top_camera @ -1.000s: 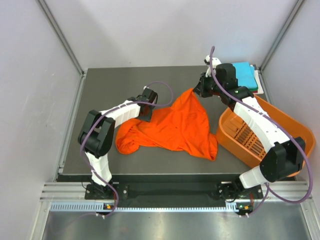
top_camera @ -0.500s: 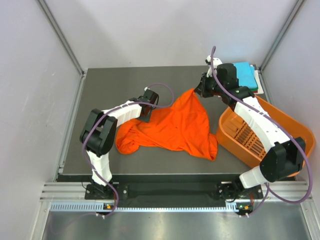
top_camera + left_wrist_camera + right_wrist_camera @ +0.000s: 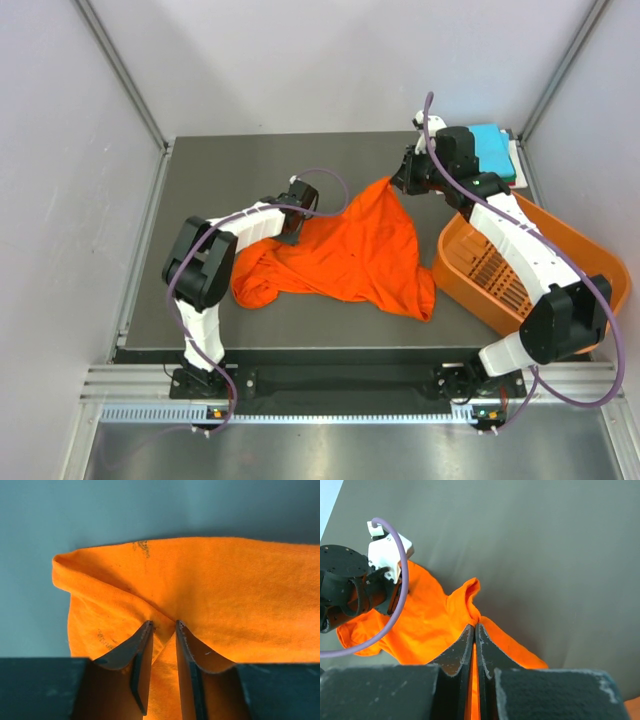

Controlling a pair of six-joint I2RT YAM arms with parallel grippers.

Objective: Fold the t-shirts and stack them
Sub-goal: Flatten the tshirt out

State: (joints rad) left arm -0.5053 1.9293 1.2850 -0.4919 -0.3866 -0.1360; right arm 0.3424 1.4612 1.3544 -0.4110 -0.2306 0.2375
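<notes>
Left wrist view: left gripper [image 3: 164, 626] fingers pinch a fold of the orange t-shirt [image 3: 210, 595]; faint dark marks, perhaps print, unreadable. Right gripper [image 3: 474, 626] clamps its corner.

No legible text — (none anywhere)

Left arm reaches forward, elbow bent, wrist low. Left gripper [image 3: 164, 626] jaws stand a narrow gap apart with orange t-shirt [image 3: 350, 250] cloth pinched up between the tips; looks gripped, can't confirm. Right arm stretched far forward, angled in toward the left. Right gripper [image 3: 474, 626] fully closed, clamped on a cloth edge
</notes>
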